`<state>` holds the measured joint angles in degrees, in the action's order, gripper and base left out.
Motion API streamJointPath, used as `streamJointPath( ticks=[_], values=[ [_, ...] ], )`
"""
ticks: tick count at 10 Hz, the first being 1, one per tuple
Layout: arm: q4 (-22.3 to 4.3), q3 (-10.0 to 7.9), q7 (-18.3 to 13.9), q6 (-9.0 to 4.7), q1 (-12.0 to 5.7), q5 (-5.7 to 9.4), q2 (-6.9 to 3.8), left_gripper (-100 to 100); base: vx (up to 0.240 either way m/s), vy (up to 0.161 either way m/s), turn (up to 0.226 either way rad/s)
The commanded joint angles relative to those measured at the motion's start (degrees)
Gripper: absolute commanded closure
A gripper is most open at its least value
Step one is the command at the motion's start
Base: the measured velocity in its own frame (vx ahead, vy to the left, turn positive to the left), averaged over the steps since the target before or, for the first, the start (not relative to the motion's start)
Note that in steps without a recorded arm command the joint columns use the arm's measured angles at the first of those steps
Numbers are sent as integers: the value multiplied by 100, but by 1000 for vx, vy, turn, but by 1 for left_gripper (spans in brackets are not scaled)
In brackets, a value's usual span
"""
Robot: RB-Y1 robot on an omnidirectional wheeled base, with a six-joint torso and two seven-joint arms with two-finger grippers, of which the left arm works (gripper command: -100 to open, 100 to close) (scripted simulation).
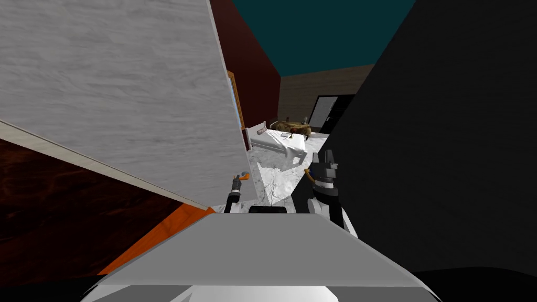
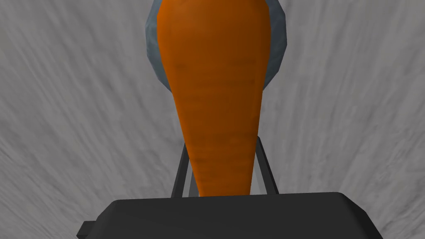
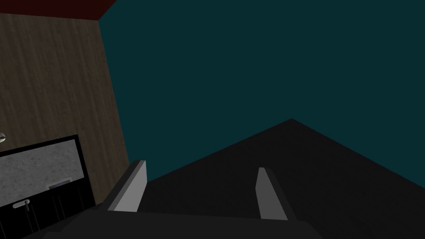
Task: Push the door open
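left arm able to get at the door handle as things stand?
Likely yes. The left gripper has the orange door handle between its fingers, which press its sides, with the grey door just behind. Nothing lies between them.

A white marbled floor point(image 1: 275, 181) runs ahead. Left of it rises a dark red wall point(image 1: 254, 68), and right of it a flat black wall point(image 1: 446, 157). Beyond it stands a brown wood-grain wall point(image 1: 309, 92) bearing a black-framed grey panel point(image 1: 323, 111), under a teal surface point(image 1: 325, 31). White furniture point(image 1: 272, 139) stands on the floor.
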<state>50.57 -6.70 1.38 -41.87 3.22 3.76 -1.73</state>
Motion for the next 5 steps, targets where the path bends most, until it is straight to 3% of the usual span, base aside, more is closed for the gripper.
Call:
streamJointPath(
  ticks=[1, 2, 5],
  values=[
    [0, 0, 0, 0, 0, 0, 0, 100, 76, -18, 45],
    [-1, -21, 102, -13, -21, 66, -83, 100, 130, 0, 166],
    [-19, -18, 252, -30, -50, 150, -87, 100, 199, -30, 135]
  ],
)
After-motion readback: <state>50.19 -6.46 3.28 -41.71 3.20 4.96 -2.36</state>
